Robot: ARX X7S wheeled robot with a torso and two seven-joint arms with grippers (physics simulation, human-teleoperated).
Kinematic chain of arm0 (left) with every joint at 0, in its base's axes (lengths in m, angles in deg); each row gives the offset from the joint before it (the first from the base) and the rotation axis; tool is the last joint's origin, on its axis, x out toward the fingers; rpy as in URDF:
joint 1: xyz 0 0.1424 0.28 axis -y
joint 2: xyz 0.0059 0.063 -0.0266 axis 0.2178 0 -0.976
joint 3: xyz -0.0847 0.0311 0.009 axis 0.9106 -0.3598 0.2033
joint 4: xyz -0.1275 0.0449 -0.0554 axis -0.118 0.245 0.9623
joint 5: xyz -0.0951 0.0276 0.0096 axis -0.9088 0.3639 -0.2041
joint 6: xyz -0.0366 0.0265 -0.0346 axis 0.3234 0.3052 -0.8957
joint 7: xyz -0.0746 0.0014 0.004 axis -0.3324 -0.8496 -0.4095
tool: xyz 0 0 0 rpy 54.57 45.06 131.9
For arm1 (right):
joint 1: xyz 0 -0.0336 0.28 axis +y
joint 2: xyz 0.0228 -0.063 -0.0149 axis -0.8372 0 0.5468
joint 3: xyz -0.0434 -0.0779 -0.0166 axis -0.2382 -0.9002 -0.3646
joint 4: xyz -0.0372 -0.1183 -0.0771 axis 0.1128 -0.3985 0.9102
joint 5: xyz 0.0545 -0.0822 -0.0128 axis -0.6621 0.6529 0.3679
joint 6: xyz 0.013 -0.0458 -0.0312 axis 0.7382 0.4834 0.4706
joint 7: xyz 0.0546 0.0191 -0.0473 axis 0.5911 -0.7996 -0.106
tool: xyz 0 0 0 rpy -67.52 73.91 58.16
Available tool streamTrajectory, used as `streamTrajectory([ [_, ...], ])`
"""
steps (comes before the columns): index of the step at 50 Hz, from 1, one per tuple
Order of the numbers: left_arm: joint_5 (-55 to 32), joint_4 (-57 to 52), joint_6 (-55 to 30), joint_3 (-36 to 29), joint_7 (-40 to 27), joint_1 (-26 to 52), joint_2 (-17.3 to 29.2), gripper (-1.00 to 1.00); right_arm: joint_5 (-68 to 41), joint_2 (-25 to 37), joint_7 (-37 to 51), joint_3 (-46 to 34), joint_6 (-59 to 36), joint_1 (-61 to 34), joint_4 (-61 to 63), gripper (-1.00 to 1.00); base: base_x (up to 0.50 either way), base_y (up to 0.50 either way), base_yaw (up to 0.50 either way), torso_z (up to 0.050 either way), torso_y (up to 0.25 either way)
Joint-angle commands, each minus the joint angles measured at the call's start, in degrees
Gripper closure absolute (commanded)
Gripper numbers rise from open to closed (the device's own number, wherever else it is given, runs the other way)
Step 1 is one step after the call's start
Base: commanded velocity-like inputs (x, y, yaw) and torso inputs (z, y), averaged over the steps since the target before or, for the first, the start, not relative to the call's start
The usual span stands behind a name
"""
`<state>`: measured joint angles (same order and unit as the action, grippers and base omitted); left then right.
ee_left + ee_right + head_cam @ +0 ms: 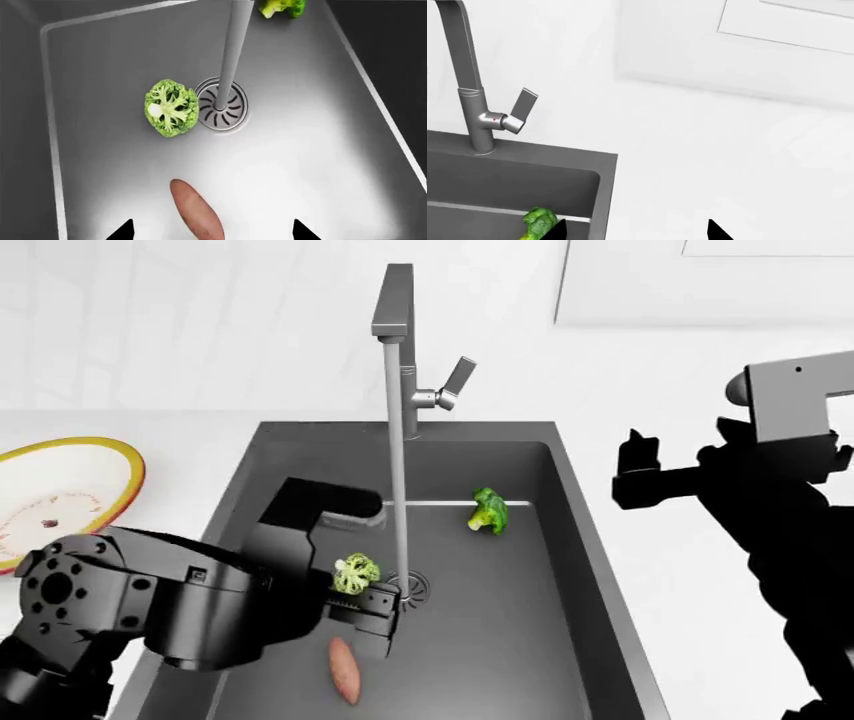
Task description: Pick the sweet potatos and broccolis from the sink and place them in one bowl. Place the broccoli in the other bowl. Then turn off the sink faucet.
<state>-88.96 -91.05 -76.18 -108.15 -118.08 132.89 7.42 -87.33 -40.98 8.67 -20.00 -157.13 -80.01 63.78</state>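
A sweet potato [344, 672] lies flat on the sink [534, 660] floor near the front edge, its long body pointing roughly toward the drain [411, 586]. Beside the drain rests one broccoli [355, 573], cut face up, almost touching the drain's rim; a second broccoli [489, 511] lies farther back, close to the rear wall of the basin and to the right of the water stream [395, 490]. That stream falls straight from the faucet [395, 310] spout into the drain, and the faucet's lever handle [455, 377] sticks out tilted on the right side of the column. The left gripper [212, 231] hangs high over the basin, well above the sweet potato — its two dark fingertips [124, 231] stand spread on either side of the potato's end, released and holding nothing. The right gripper [635, 230] is raised over the white counter [694, 580] to the right of the sink, well apart from the vegetables — its tips are also parted and empty, with the rear broccoli showing near one tip in the right wrist view. On the counter to the left of the sink sits a bowl [80, 480] with a yellow rim, partly cut off by the edge of the head view
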Motion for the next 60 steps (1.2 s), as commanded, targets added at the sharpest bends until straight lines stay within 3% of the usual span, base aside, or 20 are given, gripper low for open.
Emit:
streamTrajectory([
  [1,7.6,7.9,1.5,-1.3,8.4,-1.8,-1.7,-1.00,-0.1,-0.2,-0.4,0.3,-0.7,0.7,0.6,-1.00,0.00,0.00,0.00,0.000,0.000],
  [5,11.3,9.3,1.4,-2.3,11.0,-2.7,-2.3,-1.00,-0.2,-0.2,-0.4,0.5,-0.2,1.4,0.4,-1.00,0.00,0.00,0.00,0.000,0.000],
  [7,18.8,9.1,0.6,-3.6,17.5,-2.4,-2.5,-1.00,-0.3,-0.2,-0.4,0.5,0.0,1.8,0.4,-1.00,0.00,0.00,0.00,0.000,0.000],
  [15,23.8,13.8,3.1,-5.5,22.8,-5.5,-4.6,-1.00,-0.8,0.8,-0.4,0.9,-2.0,2.3,1.9,-1.00,0.00,0.00,0.00,0.000,0.000],
  [25,31.9,22.0,5.1,-8.8,30.9,-3.3,-6.3,-1.00,-1.4,0.8,-0.4,1.5,-2.1,3.1,1.9,-1.00,0.00,0.00,0.00,0.000,0.000],
  [45,37.4,27.7,7.2,-13.2,36.6,-4.6,-8.8,-1.00,-2.7,1.0,0.1,2.2,-1.9,3.8,2.3,-1.00,0.00,0.00,0.00,0.000,0.000],
  [46,37.2,27.7,7.1,-13.1,36.2,-4.7,-8.8,1.00,-2.7,1.0,0.1,2.2,-1.9,3.8,2.3,-1.00,0.00,0.00,0.00,0.000,0.000],
  [57,35.9,28.2,7.9,-11.6,35.3,-3.8,-8.3,1.00,-3.5,1.3,0.2,3.0,-2.0,4.0,2.8,-1.00,0.00,0.00,0.00,0.000,0.000],
  [60,32.3,25.7,7.8,-8.8,31.8,-3.9,-7.0,1.00,-3.8,1.1,0.2,3.1,-2.2,4.6,3.4,-1.00,0.00,0.00,0.00,0.000,0.000],
])
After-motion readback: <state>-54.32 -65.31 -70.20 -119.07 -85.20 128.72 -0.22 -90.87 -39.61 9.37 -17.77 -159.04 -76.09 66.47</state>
